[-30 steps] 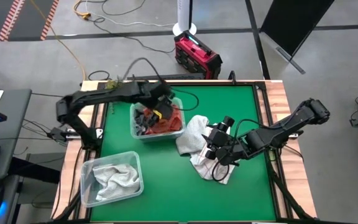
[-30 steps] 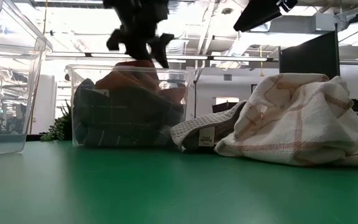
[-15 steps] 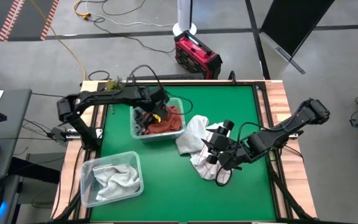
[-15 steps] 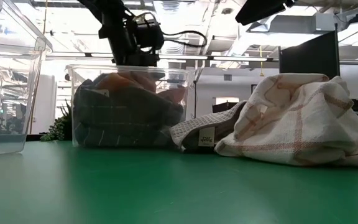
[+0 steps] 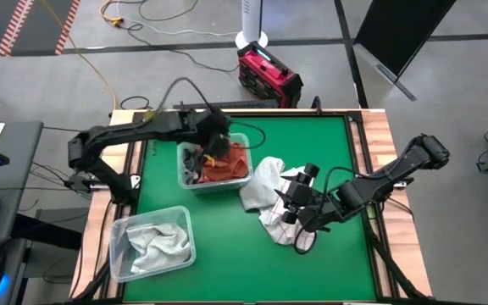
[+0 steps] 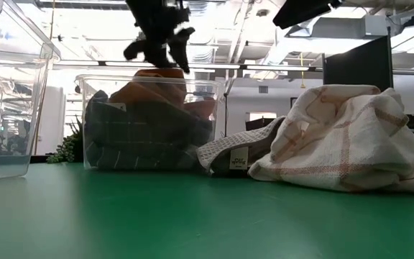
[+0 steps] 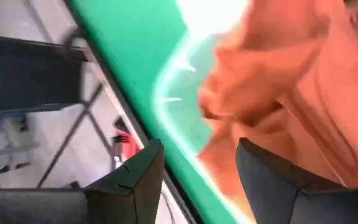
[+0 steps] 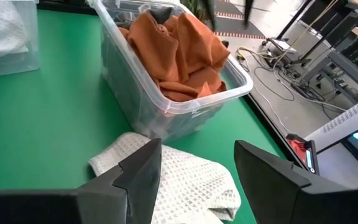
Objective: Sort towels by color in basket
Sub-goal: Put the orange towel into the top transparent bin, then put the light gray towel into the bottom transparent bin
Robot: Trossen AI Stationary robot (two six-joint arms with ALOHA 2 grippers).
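Observation:
My left gripper hovers open just above a clear bin at the far middle of the green mat. A rust orange towel lies on top in that bin, over a dark plaid one. My right gripper is open over a heap right of the bin. The heap is a light waffle towel and a white towel with red grid lines. Both lie crumpled on the mat.
A second clear bin at the near left corner holds a pale towel. A red device and cables lie on the floor beyond the far edge. Bare green mat lies along the near side.
My left gripper dipped to the bin's rim, turned there, and has come up again above the orange towel. My right gripper has shifted a little toward the near edge over the towel heap. The towels lie as before.

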